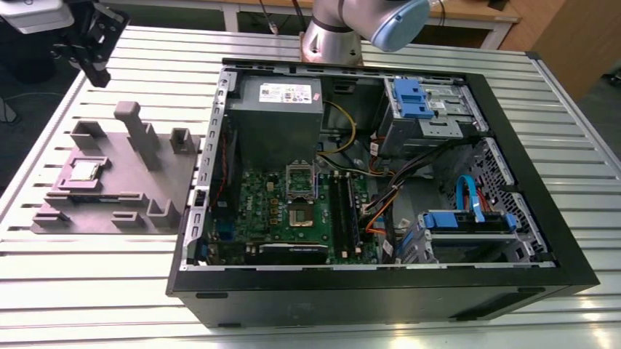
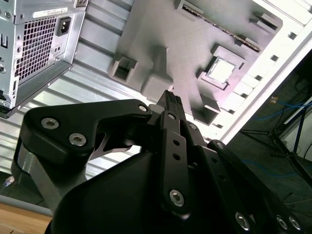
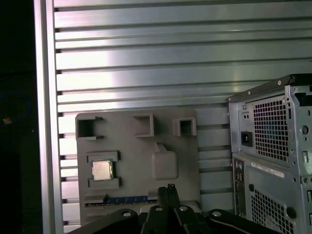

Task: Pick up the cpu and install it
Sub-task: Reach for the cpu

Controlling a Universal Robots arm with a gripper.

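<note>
Though apart from the closed end effector [image 3: 168,188], silver-topped square cpu [image 3: 102,170] in grey fixture [image 3: 131,152].

Table: silver metal table [image 1: 136,269] of long ribbed slats.
Light: bright glare lay across the slats.
Floor: dark floor [image 2: 265,161], strewn with blue cables [image 2: 287,105] around a thin-legged stand [image 2: 292,146].
Behind: wooden desk [image 1: 485,25] on a white frame.

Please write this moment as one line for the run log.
gripper: shut, empty, raised above table | cpu: in grey fixture, not yet picked | computer case: open
</note>
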